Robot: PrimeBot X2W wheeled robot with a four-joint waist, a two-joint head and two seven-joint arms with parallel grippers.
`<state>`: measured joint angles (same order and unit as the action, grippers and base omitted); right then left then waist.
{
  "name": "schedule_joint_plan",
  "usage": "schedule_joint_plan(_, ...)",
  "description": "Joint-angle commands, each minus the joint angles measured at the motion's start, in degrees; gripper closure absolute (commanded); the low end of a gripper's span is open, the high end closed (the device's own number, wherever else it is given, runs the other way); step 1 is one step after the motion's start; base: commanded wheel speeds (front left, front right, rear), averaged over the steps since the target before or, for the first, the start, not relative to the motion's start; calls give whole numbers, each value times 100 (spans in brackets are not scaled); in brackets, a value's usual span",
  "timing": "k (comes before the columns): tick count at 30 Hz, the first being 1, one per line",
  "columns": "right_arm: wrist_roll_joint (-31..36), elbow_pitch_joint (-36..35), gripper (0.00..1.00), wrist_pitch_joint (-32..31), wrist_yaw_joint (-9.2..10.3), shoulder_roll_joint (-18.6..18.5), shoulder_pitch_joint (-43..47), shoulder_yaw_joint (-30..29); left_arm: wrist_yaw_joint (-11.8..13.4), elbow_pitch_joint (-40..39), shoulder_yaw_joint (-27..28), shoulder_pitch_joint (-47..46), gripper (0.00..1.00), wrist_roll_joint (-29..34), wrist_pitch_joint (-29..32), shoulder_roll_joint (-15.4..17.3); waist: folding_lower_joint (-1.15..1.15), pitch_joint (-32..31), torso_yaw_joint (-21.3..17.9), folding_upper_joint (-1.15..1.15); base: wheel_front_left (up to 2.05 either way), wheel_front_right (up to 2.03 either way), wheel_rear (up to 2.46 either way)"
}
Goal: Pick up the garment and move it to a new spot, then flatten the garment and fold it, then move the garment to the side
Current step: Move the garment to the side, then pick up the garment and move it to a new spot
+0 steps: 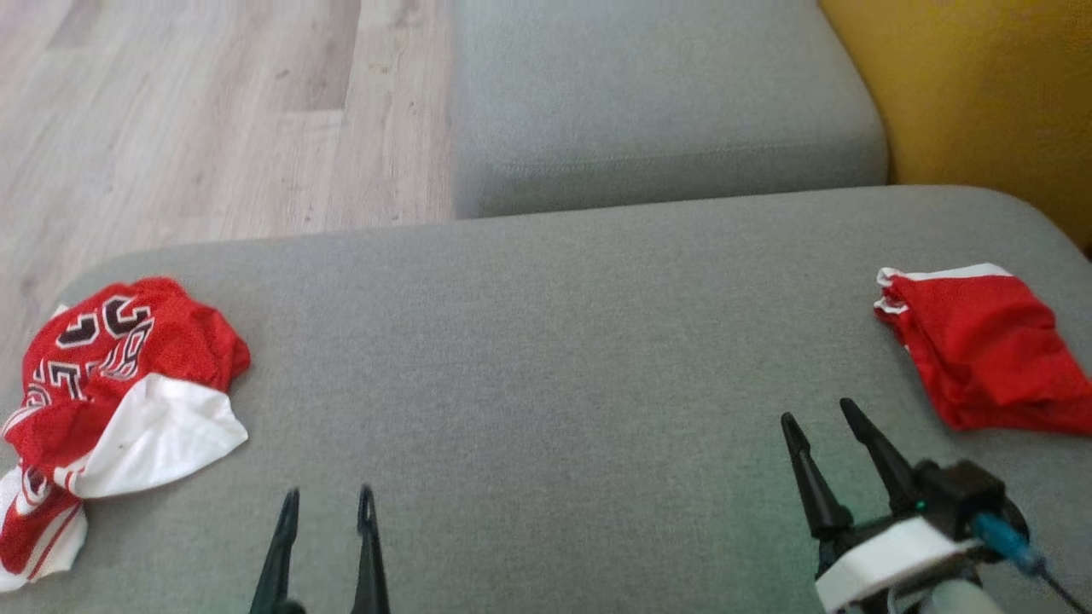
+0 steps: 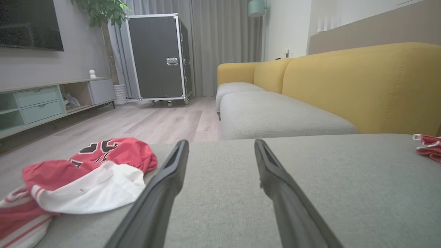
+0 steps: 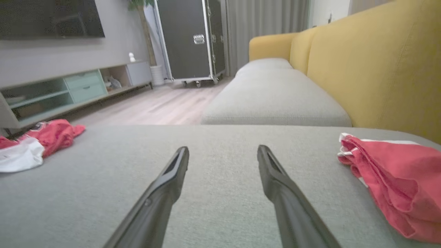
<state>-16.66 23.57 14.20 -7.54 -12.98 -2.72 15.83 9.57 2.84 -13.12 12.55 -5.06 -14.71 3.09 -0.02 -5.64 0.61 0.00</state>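
Pincer on your left (image 1: 329, 490) wide open and empty, right pincer (image 1: 815, 409) same, folded red garment (image 1: 981, 350) at sofa seat's (image 1: 546, 341) right edge, crumpled jersey (image 1: 119, 375) at left edge

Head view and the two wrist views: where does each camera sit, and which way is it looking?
Head view: on the robot's head, looking down at the grey seat; the open left gripper and right gripper show at the bottom.
Left wrist view: on the left wrist, looking low along its own fingers across the seat toward a black case.
Right wrist view: on the right wrist, along its own fingers, facing the same way.
Shared: all three show the crumpled jersey and the folded garment.
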Motion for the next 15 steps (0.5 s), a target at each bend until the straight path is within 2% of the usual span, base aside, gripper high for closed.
schedule_joint_plan(1,36,-524,0,74,5,49,61,23,9,-225,258,-1,0,-10,-29,-21,2,-128,-67,0,0,0,0)
schedule_joint_plan(4,154,-1172,0,77,5,276,536,-274,7,-319,344,213,0,43,-29,-21,2,-217,-116,0,0,0,0)
schedule_joint_plan(8,360,-1601,0,78,5,412,1149,-458,43,-411,415,374,0,33,-29,-21,2,-281,-107,0,0,0,0)
schedule_joint_plan(15,520,-1711,0,79,5,500,1372,-612,30,-424,466,364,0,-5,-29,-21,2,-281,-108,0,0,0,0)
